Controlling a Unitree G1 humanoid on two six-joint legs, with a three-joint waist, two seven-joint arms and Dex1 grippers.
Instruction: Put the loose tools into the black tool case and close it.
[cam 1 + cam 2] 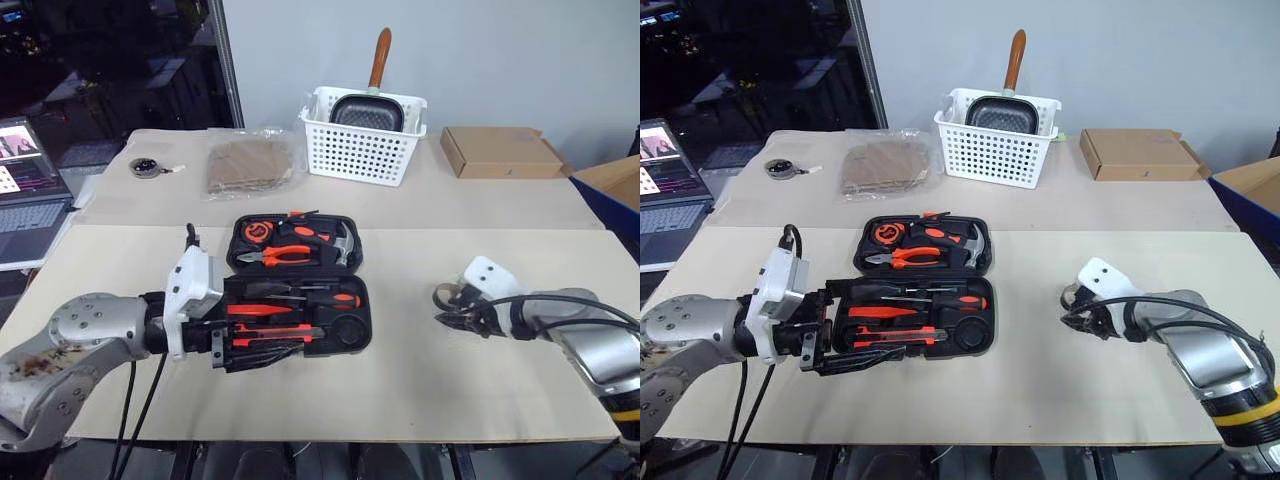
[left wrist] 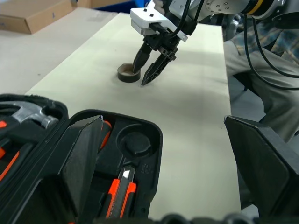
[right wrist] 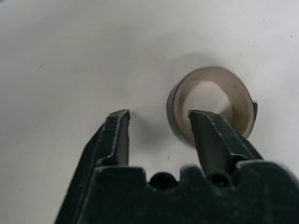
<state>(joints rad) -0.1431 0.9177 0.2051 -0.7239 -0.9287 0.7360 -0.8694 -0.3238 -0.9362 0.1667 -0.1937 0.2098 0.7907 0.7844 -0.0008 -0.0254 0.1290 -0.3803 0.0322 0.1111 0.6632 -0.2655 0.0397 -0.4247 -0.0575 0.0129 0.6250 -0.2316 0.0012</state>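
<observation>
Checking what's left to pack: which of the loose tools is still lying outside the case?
The tan tape ring, alone on the table by the right gripper; the others sit in the black tool case.

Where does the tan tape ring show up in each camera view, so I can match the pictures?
Left eye view: tape ring on the table, right of the black tool case, at the right gripper.
Right eye view: ring, same spot.
Left wrist view: ring beyond the case.
Right wrist view: ring, one finger inside it.
Shared landmark: the right gripper.
</observation>
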